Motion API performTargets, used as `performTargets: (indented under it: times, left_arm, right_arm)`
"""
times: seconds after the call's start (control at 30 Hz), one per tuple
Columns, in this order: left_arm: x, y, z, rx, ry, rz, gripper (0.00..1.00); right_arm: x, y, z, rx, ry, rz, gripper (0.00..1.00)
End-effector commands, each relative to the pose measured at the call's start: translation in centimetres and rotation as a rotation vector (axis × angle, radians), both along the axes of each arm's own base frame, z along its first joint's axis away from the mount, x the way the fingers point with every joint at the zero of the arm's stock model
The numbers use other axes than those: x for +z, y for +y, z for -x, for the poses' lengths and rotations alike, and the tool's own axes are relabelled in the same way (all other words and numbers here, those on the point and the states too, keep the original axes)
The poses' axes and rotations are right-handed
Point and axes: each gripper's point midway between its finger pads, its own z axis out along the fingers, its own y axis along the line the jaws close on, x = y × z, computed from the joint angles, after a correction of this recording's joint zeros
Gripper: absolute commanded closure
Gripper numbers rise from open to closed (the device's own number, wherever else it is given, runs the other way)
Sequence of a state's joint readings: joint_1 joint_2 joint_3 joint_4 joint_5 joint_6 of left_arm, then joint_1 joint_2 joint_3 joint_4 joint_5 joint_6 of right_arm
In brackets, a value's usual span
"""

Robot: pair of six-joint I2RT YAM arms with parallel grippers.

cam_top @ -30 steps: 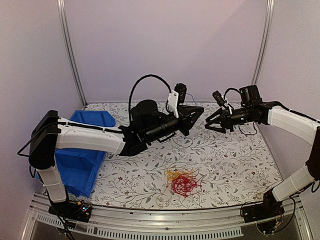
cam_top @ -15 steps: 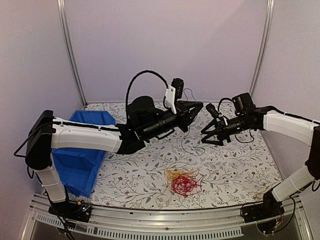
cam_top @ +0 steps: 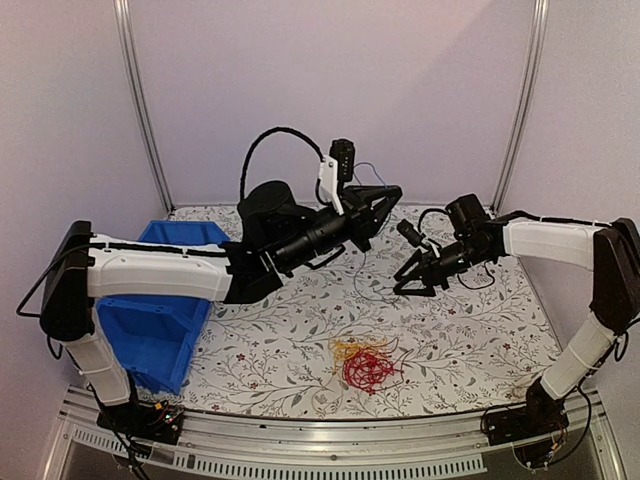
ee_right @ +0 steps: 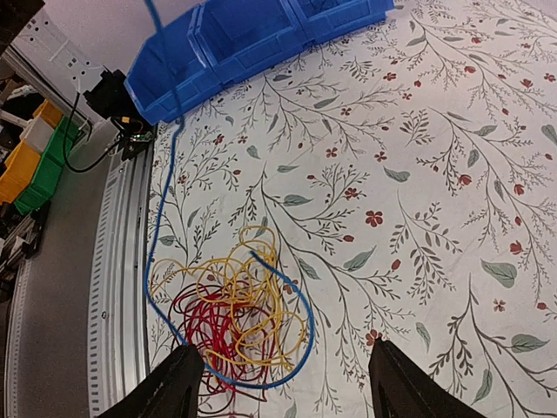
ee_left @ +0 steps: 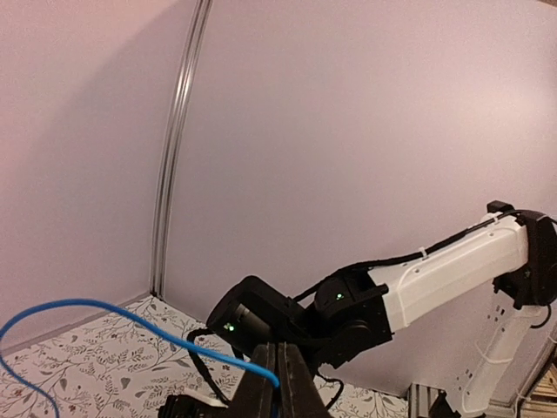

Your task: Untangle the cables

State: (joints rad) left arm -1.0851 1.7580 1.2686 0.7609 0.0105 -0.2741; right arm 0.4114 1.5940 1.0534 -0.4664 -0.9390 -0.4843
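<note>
The cables [cam_top: 368,365] lie as a red and yellow clump near the table's front edge, clearer in the right wrist view [ee_right: 231,326]. A blue cable [ee_right: 157,218] loops around the clump and rises out of the top of that view. My left gripper [cam_top: 392,192] is raised high over the table's back and is shut on this blue cable [ee_left: 130,315]; its jaws [ee_left: 278,383] are pressed together on it. My right gripper [cam_top: 408,278] is open and empty, above and slightly to the right of the clump. In the right wrist view [ee_right: 287,392] its fingers straddle the clump from well above.
A blue bin [cam_top: 160,300] stands at the table's left side and shows in the right wrist view [ee_right: 244,39]. The flowered table cover [cam_top: 470,330] ends at a metal rail [ee_right: 122,261] along the front. Purple walls close in the back and sides.
My left gripper has risen and shifted left with the blue cable. My right gripper has moved left and down toward the table's middle, staying open.
</note>
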Motion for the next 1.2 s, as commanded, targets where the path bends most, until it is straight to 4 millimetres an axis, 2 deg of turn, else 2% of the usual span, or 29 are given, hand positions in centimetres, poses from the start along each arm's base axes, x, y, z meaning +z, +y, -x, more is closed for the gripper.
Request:
performTargets:
  times: [0.0, 0.2, 0.37, 0.57, 0.77, 0.83, 0.93, 1.03, 1.1, 1.17]
  left_arm:
    - [2.8, 1.5, 0.0, 0.024, -0.049, 0.055, 1.0]
    - [2.9, 1.7, 0.1, 0.026, -0.055, 0.054, 1.0]
    - [2.6, 1.7, 0.1, 0.031, -0.066, 0.039, 1.0]
    - [1.8, 1.9, -0.3, 0.063, -0.072, 0.019, 1.0]
    - [1.5, 1.7, -0.4, 0.066, -0.077, 0.013, 1.0]
    - [1.5, 1.7, -0.5, 0.066, -0.077, 0.014, 1.0]
    - [1.4, 1.7, -0.5, 0.069, -0.078, 0.01, 1.0]
    - [1.3, 1.7, -0.6, 0.076, -0.079, 0.003, 1.0]
    - [1.5, 1.9, -0.6, 0.083, -0.091, -0.007, 1.0]
    - [3.2, 2.5, -0.5, 0.104, -0.124, -0.016, 1.0]
  right_arm:
    - [-0.8, 0.7, -1.1, -0.03, 0.105, 0.014, 0.31]
    - [-1.2, 1.8, -0.9, 0.009, 0.279, -0.038, 0.32]
    - [-1.1, 2.4, 0.2, 0.076, 0.427, -0.091, 0.33]
    - [0.2, 2.7, 1.1, 0.143, 0.495, -0.177, 0.48]
    - [0.3, 2.9, 1.2, 0.158, 0.515, -0.199, 0.52]
    - [0.2, 3.0, 1.2, 0.16, 0.531, -0.206, 0.57]
    - [0.2, 3.1, 1.3, 0.167, 0.543, -0.217, 0.73]
    - [-0.2, 3.2, 0.9, 0.164, 0.515, -0.204, 1.0]
    - [-1.1, 3.1, 0.4, 0.138, 0.483, -0.161, 1.0]
    - [-3.2, 2.7, -0.7, 0.067, 0.438, -0.057, 1.0]
